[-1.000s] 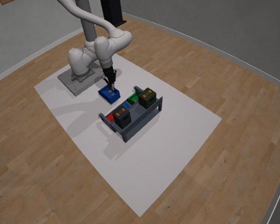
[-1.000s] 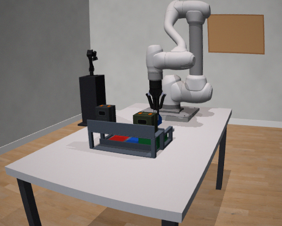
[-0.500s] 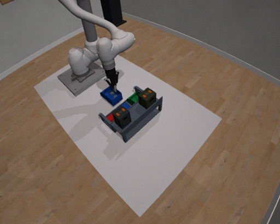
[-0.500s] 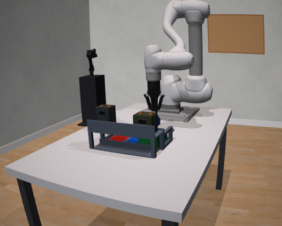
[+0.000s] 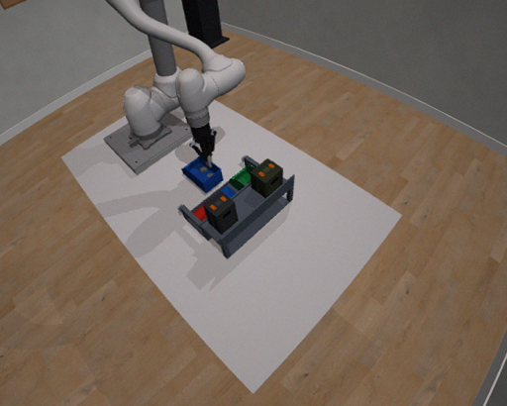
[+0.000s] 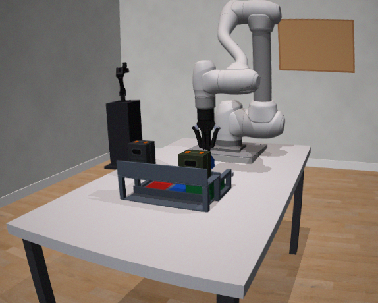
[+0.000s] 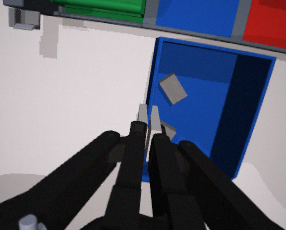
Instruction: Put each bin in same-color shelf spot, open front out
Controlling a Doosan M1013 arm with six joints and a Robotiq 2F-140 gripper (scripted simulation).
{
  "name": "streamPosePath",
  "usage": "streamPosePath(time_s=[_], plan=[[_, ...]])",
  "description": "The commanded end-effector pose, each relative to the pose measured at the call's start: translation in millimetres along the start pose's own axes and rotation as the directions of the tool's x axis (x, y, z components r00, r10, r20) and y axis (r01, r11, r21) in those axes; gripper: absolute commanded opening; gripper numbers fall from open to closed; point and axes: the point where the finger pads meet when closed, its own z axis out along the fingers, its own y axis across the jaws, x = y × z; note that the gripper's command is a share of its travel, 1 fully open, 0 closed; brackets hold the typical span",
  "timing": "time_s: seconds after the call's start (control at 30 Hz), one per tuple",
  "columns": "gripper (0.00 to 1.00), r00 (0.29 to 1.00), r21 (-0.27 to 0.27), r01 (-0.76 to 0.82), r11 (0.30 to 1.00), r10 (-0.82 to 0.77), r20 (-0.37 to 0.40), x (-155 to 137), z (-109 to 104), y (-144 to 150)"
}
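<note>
The blue bin [image 5: 203, 174] stands on the table just in front of the grey shelf [image 5: 239, 204], its open top showing two grey parts [image 7: 173, 88]. My gripper [image 7: 146, 116] points straight down, and its fingertips are pinched on the bin's left wall in the wrist view. It also shows in the top view [image 5: 205, 157] and the exterior view [image 6: 205, 148]. The shelf's blue mark [image 7: 197, 17] lies directly ahead of the bin, between the red mark [image 7: 267, 22] and a green bin [image 7: 102, 7].
Two dark boxes [image 5: 221, 212] [image 5: 267, 177] sit on the shelf's top board. The robot base [image 5: 148, 143] stands behind the bin. A black stand [image 6: 123, 132] is beyond the table's far left edge.
</note>
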Motion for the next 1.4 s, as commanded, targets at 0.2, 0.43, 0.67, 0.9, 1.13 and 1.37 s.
streamPosePath(time_s=[0.2,0.43,0.67,0.9,1.13,1.37], plan=[[0.1,1.0,0.0,0.0,1.0,0.0,0.0,0.0,-0.1,0.0],[0.1,1.0,0.0,0.0,1.0,0.0,0.012,0.6,-0.6,0.0],[0.1,0.999,0.0,0.0,1.0,0.0,0.035,1.6,-1.6,0.0],[0.1,0.996,0.0,0.0,1.0,0.0,0.084,4.0,-3.8,-0.1],[0.1,0.992,0.0,0.0,1.0,0.0,0.127,6.0,-5.7,-0.1],[0.1,0.983,-0.001,0.0,1.0,0.0,0.183,8.7,-8.3,-0.1]])
